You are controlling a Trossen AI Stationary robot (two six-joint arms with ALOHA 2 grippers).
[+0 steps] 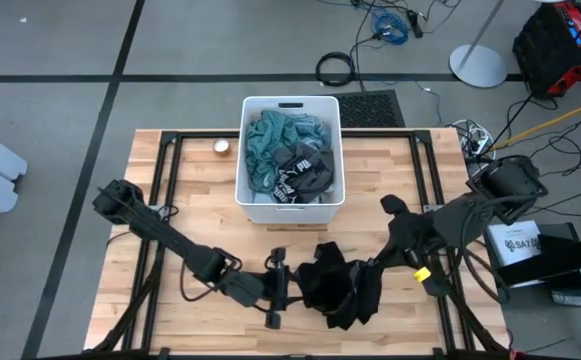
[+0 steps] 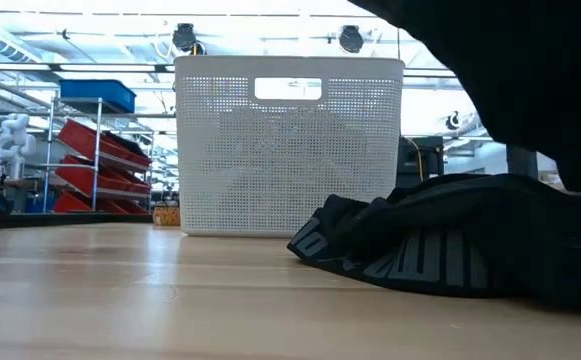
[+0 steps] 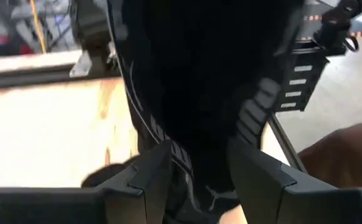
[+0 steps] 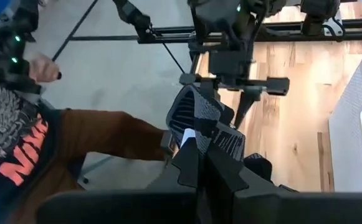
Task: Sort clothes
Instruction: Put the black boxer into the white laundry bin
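Right hand grips the black garment [image 1: 335, 290] — left hand [image 1: 288, 285] part open beside it — above the table [image 1: 170, 300].

Both arms are dark and slender-jointed. The left claw [image 1: 278, 292] has black angular fingers [image 3: 148, 177] on a black crossbar. A yellow tag [image 1: 422, 273] sits behind the right claw [image 1: 382, 260].

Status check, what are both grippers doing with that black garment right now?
Right gripper clamped on black garment, left gripper part open beside it, near table's front edge. Remaining clothes in white bin. Nothing blocking.
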